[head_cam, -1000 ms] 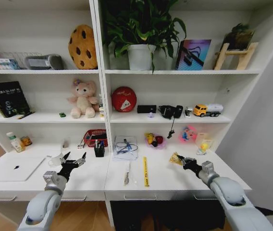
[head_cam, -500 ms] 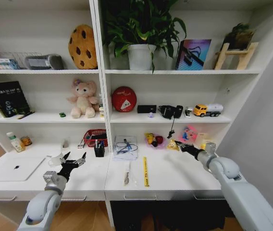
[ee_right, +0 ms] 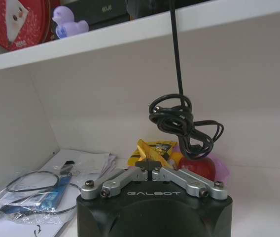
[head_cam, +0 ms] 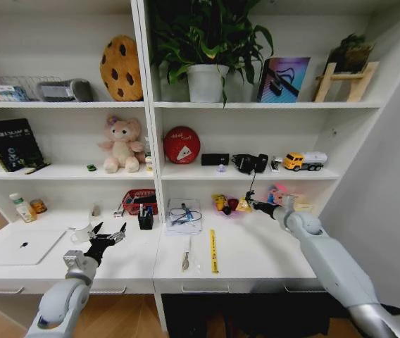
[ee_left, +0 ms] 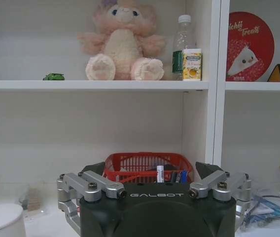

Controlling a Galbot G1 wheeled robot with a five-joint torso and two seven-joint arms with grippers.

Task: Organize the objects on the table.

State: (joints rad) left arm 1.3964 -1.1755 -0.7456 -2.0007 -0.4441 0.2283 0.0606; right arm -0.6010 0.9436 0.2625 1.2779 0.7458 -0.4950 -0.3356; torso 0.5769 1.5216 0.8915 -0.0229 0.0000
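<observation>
My right gripper [head_cam: 251, 205] is shut on a small yellow packet [head_cam: 243, 205] over the back of the white table [head_cam: 256, 257], beside a pink dish of toys [head_cam: 227, 206]. In the right wrist view its fingers [ee_right: 130, 176] pinch the yellow packet [ee_right: 155, 148]. Near the table's front left, my left gripper [head_cam: 108, 235] hovers open and holds nothing, next to a white cup [head_cam: 82, 234]. A silver laptop [head_cam: 17, 246] lies at the far left. At the centre front lie a yellow ruler [head_cam: 213, 250] and a bagged utensil.
A red basket [head_cam: 139, 201], a black pen holder [head_cam: 145, 220] and a bagged cable bundle [head_cam: 184, 215] stand along the back. A black cable [ee_right: 179, 118] hangs from the shelf just beyond the right gripper. A green-capped bottle [head_cam: 21, 208] is at the back left, a tiny green car [ee_left: 54, 77] on the shelf.
The right arm has carried the yellow packet from the table's front right leftwards and back, up to the pink dish by the wall. The left arm has stayed still.
</observation>
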